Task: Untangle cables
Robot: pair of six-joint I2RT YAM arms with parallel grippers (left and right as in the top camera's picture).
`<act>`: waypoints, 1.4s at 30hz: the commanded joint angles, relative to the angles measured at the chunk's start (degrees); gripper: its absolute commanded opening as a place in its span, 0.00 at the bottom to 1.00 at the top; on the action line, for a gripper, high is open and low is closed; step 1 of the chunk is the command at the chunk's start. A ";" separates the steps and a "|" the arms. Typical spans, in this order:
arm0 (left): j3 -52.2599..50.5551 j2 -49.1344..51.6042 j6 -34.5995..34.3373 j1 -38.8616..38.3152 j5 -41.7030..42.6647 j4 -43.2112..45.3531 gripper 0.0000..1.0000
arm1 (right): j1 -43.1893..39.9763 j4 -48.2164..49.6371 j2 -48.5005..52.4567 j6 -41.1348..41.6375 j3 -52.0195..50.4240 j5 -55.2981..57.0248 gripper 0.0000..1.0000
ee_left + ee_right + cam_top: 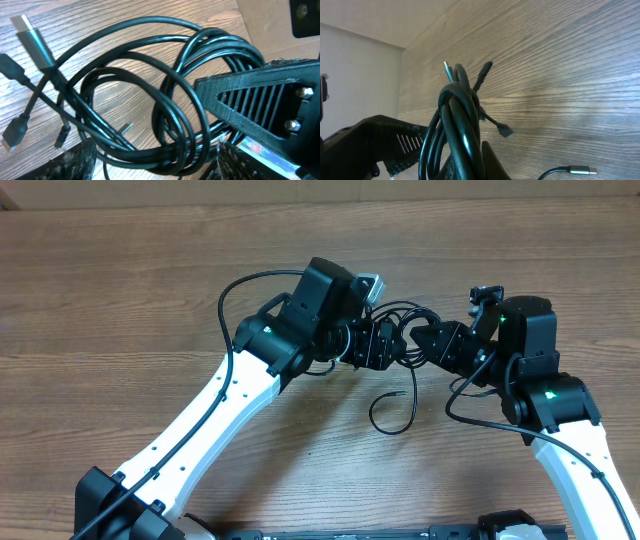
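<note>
Where the table lies left of the cables, bare wood runs out to the frame edge. The table's far edge shows as a pale strip beyond the bundle. Left arm comes in slantwise from the near-left of the cables and covers much of that ground. Left gripper sits against the left side of the bundle. In its wrist view its fingers stand wide apart, with several loops between them and not closed on. A silver-tipped plug and a smaller plug end hang in the air left of the loops. The cables are wound together in overlapping coils, and one loose tail curls on the wood at the near side of the bundle. Right gripper is clamped on the right side of the bundle, with strands rising bunched from it in its wrist view. Right arm and its thick lead crowd the right of the cables, with bare wood beyond.
</note>
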 commanded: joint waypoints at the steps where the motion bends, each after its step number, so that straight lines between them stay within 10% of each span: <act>1: 1.14 -0.35 -0.63 -0.92 -1.38 0.68 0.71 | 1.57 1.20 -1.51 -0.48 0.09 -1.16 0.04; 9: 1.14 -0.35 -0.59 -1.60 -2.60 0.15 0.43 | 3.58 2.86 -1.51 -0.48 0.09 -0.63 0.04; 14: 1.14 -0.35 -0.57 -1.51 -3.21 -1.05 0.04 | 3.58 2.64 -1.51 -0.48 0.09 0.46 0.04; 26: 1.14 -0.39 0.31 -0.13 1.14 -4.02 0.04 | 3.56 -0.33 -1.49 -3.30 0.09 12.37 0.04; 42: 1.14 -0.42 32.35 10.45 38.99 -15.26 0.04 | 3.41 -11.43 -1.49 -4.98 0.09 39.32 0.04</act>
